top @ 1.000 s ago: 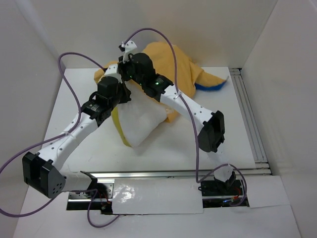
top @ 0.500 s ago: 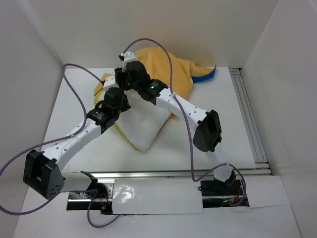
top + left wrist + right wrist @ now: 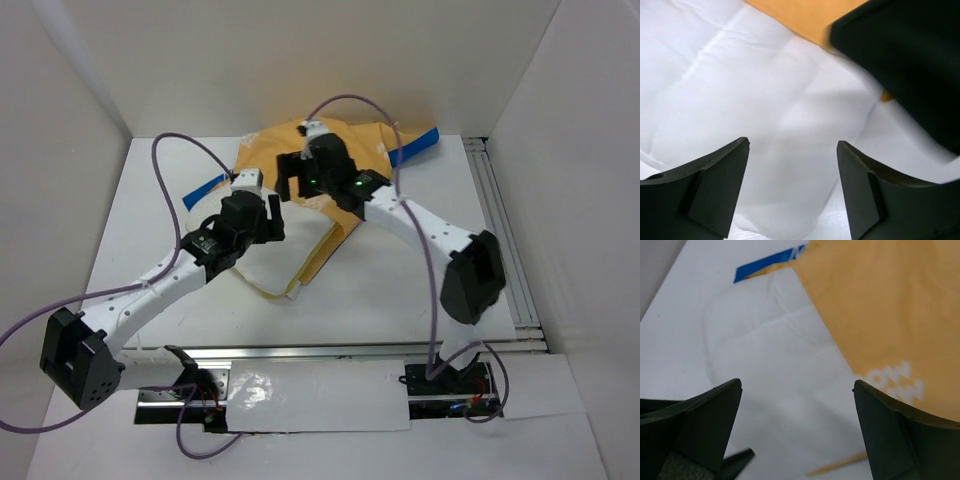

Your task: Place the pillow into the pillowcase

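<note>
The pillowcase lies orange side up at the back of the table, with blue edges showing at its left and right. The white pillow sticks out of its near side, a pale yellow seam along the front. My left gripper hovers open over the pillow, with nothing between its fingers. Close behind it, my right gripper is open too, above the pillow next to the orange pillowcase. Its dark body shows in the left wrist view.
White walls close in the table on the left, back and right. A metal rail runs along the right side and another along the near edge by the arm bases. Purple cables loop above both arms.
Both grippers went from shut to open and let go of the fabric. The bunched pillowcase dropped flatter over the pillow. The right arm shifted to the right.
</note>
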